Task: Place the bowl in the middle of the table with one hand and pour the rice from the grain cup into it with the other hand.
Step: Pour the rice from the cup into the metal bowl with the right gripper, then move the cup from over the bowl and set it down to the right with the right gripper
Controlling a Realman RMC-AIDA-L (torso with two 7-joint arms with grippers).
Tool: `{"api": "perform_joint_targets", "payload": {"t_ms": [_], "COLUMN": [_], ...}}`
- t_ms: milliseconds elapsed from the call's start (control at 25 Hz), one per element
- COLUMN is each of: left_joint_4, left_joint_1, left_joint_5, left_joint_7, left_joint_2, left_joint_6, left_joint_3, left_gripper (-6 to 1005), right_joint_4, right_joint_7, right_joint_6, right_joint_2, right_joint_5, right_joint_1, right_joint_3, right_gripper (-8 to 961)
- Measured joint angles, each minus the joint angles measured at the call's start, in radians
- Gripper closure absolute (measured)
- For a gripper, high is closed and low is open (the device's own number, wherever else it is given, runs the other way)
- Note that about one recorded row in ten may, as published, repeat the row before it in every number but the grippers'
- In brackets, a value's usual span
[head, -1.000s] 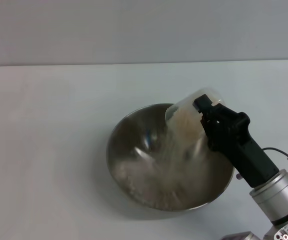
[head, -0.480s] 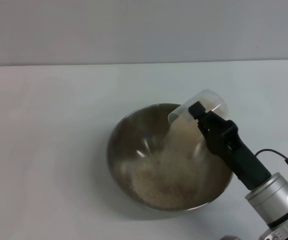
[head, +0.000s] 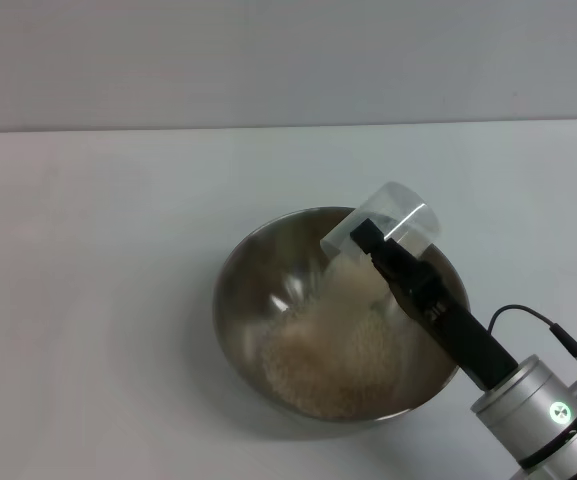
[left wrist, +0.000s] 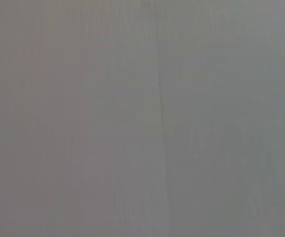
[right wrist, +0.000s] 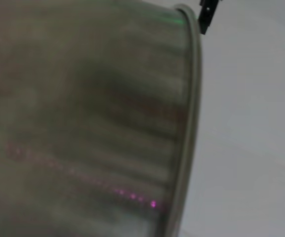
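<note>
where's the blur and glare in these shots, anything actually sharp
Head view: sharp overall, the pouring rice smeared by motion, a bright glint inside the bowl. Right wrist view: the bowl's wall fills most of the frame, soft and streaked, with a line of magenta light spots. Left wrist view: only a featureless grey surface.

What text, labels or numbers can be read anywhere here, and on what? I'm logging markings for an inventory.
None readable.
Clear plastic grain cup: no markings visible.
Round stainless-steel bowl: no brand or stamp visible.
Right gripper: black, no lettering; the wrist behind it shows only a green light, not text.
</note>
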Motion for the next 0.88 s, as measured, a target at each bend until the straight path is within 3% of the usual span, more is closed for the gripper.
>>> {"api": "perform_joint_targets", "payload": {"t_ms": [880], "left_joint_4": [0.001], "left_joint_1": [0.002], "left_joint_5": [-0.002], "left_joint_7": [-0.001], "left_joint_2": [0.000], "left_joint_6": [0.000], "left_joint_3": [0.000], "left_gripper": [142], "right_joint_4": [0.016], "right_joint_7": [-0.296], "right_joint_6": [0.050], "right_joint_2": [0.001], "right_joint_5": [-0.004], "right_joint_1": [-0.005], "right_joint_3": [0.005], "right_gripper": [928]}}
